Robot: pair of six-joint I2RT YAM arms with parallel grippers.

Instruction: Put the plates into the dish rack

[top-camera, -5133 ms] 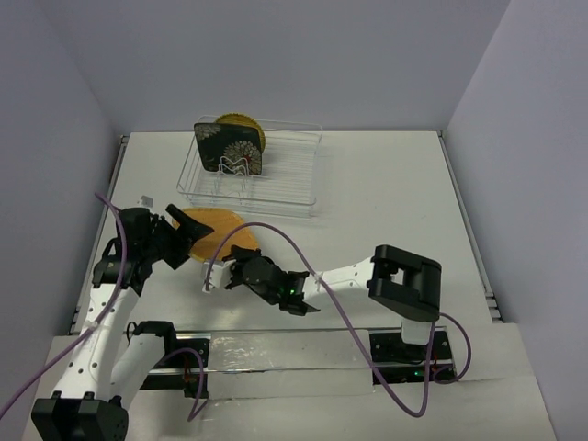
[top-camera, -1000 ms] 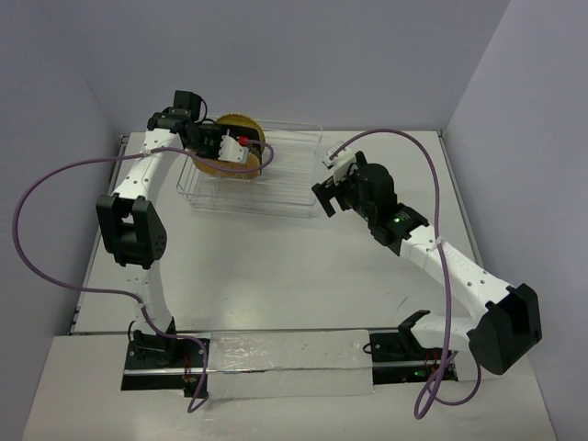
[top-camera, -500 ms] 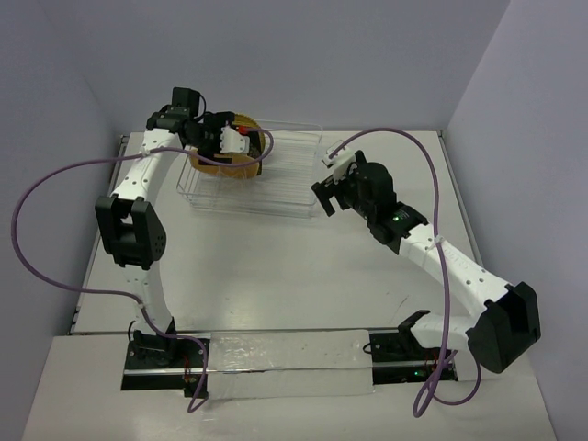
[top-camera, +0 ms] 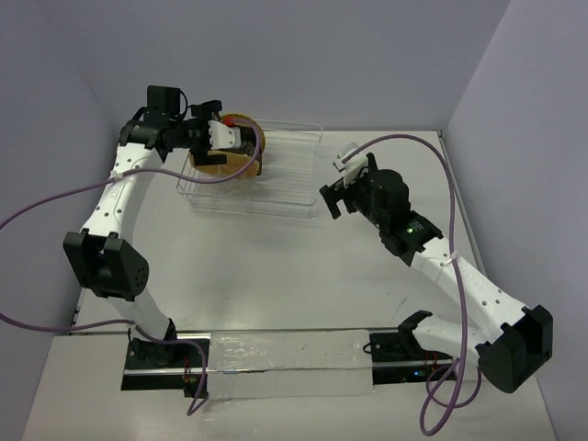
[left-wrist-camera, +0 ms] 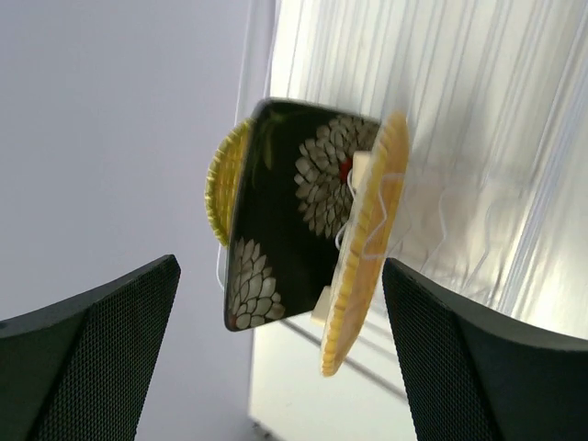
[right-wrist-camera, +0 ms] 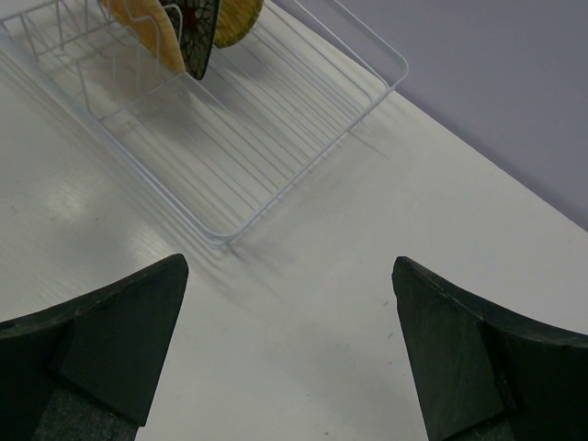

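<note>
Plates (left-wrist-camera: 296, 207) upright in dish rack (top-camera: 292, 179); left hand (left-wrist-camera: 280, 266) wide, empty beside them; right hand (right-wrist-camera: 289, 265) wide, empty.

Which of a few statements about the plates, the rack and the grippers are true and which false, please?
1. The yellow plate, black plate and bamboo plate all stand on edge in the dish rack. True.
2. The black plate is between the other two. True.
3. The left gripper clamps the bamboo plate. False: it is open, holding nothing.
4. The right gripper holds a plate. False: open and empty, over the table beside the rack.
</note>
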